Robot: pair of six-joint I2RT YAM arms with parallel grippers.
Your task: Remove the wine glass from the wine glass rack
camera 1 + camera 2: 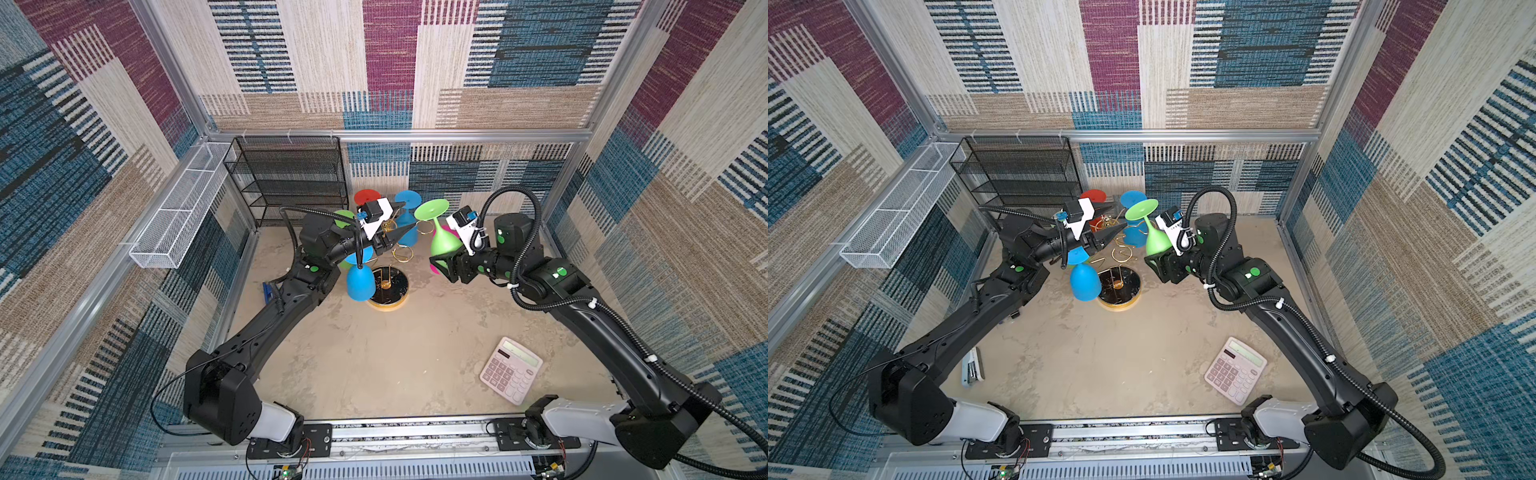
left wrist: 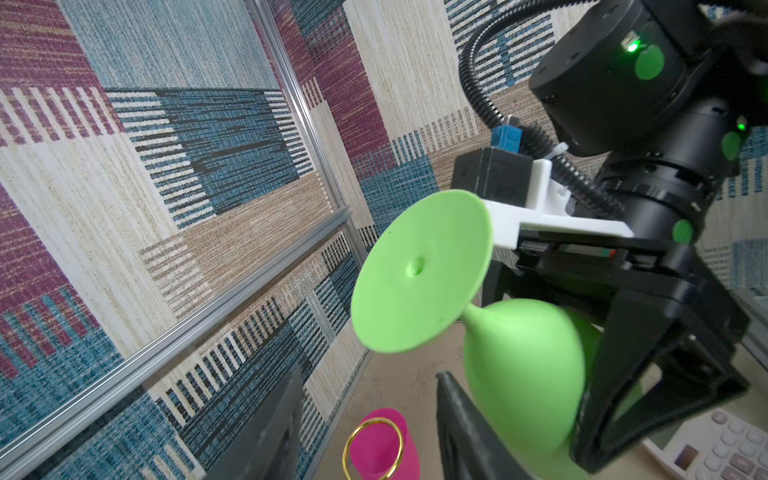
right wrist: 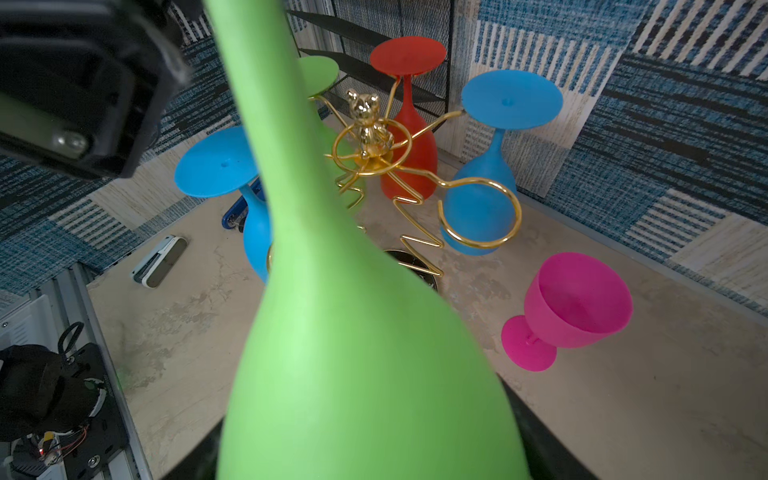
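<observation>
Both top views: right hand (image 1: 444, 257) clasps one wine glass (image 1: 444, 242), four hang; left hand (image 1: 401, 237) gapes.

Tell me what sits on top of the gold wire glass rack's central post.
A small gold bear figurine sits there. In the right wrist view, the lime green wine glass covers part of the gold wire rack below it.

- The tabletop (image 1: 374, 353) in front of the wine glass rack (image 1: 388, 305) is open between the arms, apart from a calculator (image 1: 511, 370) near the right front.
- A black mesh shelf (image 1: 291, 178) crowds the rack's back-left.
- A pink wine glass (image 3: 577, 307) sits on the table right of the rack, below the green wine glass (image 1: 444, 241) clamped in the right gripper (image 1: 446, 261).
</observation>
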